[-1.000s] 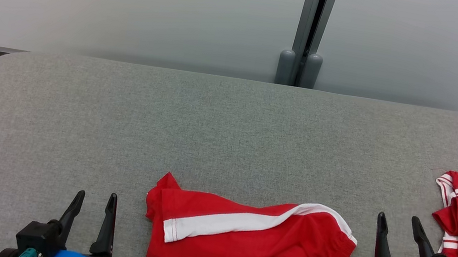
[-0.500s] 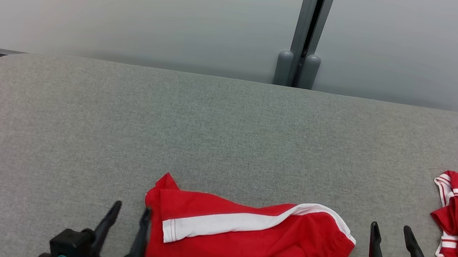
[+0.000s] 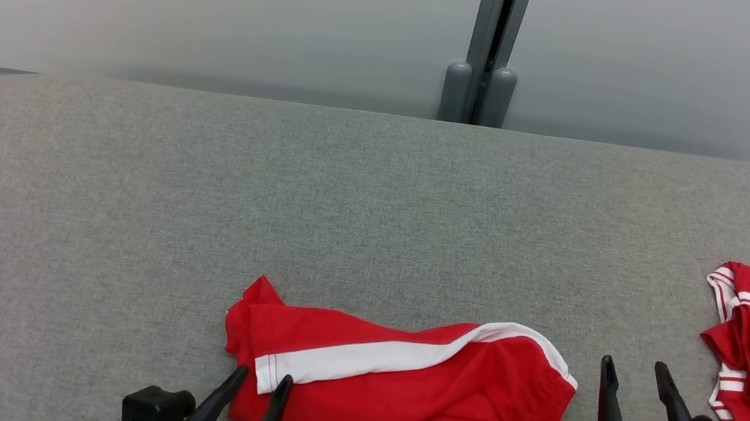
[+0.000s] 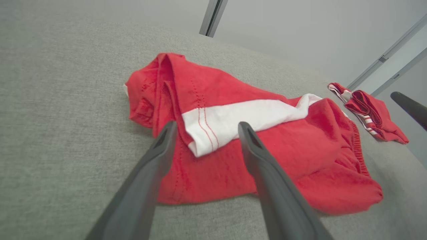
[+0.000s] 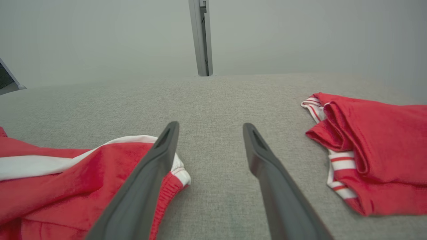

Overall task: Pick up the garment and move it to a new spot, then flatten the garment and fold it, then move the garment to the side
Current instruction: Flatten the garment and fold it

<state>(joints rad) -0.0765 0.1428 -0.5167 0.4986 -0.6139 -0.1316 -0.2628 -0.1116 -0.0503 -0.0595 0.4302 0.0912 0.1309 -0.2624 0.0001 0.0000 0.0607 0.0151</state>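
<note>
Left gripper point(image 3: 264, 376): fingers spread, nothing held. The garment point(image 3: 404, 398) lies crumpled directly ahead, the end of its white stripe point(image 4: 240, 116) between my fingertips. Right gripper point(image 3: 632, 364): spread and empty, garment just to its left. Judgement: light, limp, unlikely to slip. Pinch the hem corner through both layers.

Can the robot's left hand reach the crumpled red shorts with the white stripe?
Probably yes: the open left gripper points at the crumpled red white-striped shorts, tips at their near corner, nothing between.
</note>
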